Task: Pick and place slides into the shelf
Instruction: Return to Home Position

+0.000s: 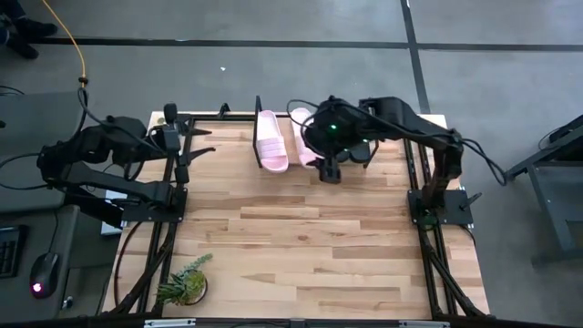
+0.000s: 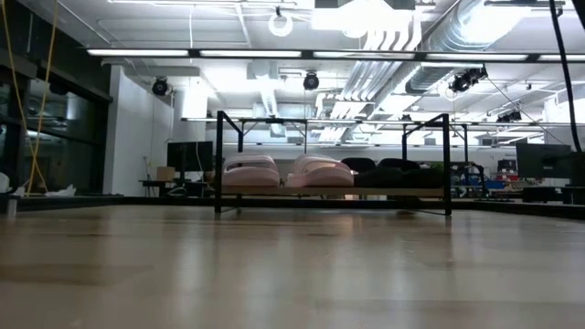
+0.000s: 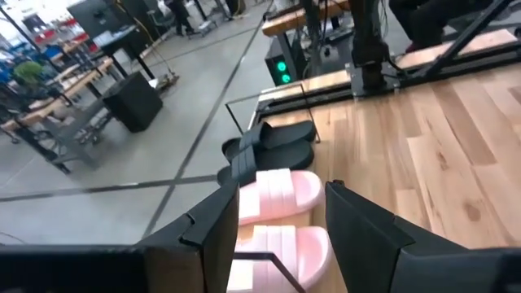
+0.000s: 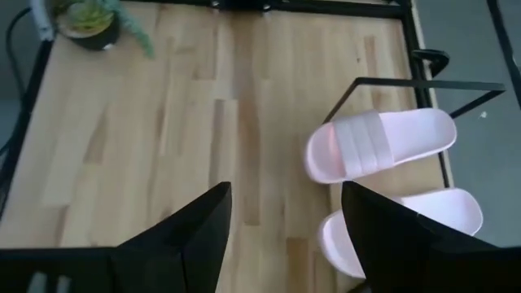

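Pink slides and, seemingly, two black slides lie on the shelf, the black pair hidden overhead by the right arm. Left gripper beside it, right gripper above: fingers parted, empty.

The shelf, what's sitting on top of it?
Two pink slides and two black slides lie side by side on the shelf. From above, the right arm covers the black ones and part of one pink one.

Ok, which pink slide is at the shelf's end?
The pink slide nearest the left gripper; the other pink slide lies beside a black slide.
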Tool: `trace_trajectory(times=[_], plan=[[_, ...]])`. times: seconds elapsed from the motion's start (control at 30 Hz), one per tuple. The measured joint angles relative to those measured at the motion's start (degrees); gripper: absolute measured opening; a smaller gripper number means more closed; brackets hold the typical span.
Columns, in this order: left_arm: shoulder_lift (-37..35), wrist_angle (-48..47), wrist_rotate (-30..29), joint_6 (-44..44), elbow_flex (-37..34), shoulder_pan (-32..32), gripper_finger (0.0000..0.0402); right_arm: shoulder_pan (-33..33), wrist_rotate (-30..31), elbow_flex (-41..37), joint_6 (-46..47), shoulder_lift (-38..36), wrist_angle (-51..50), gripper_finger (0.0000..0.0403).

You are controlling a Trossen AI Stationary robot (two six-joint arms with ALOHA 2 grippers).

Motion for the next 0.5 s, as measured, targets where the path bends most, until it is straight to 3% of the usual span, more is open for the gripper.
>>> trace_trajectory(times=[0.3, 0.5], plan=[[-3.75, -3.3, 1.65, -1.7, 0.0, 0.0, 0.0168, 3.85, -0.04, -0.02, 0.49, -4.47, -5.21, 0.0224], [-6.79, -0.18, 2.58, -3.23, 0.0, 0.0, 0.0168, 5.52, -7.25, 0.0, -1.02, -7.29, -2.19, 0.0224]])
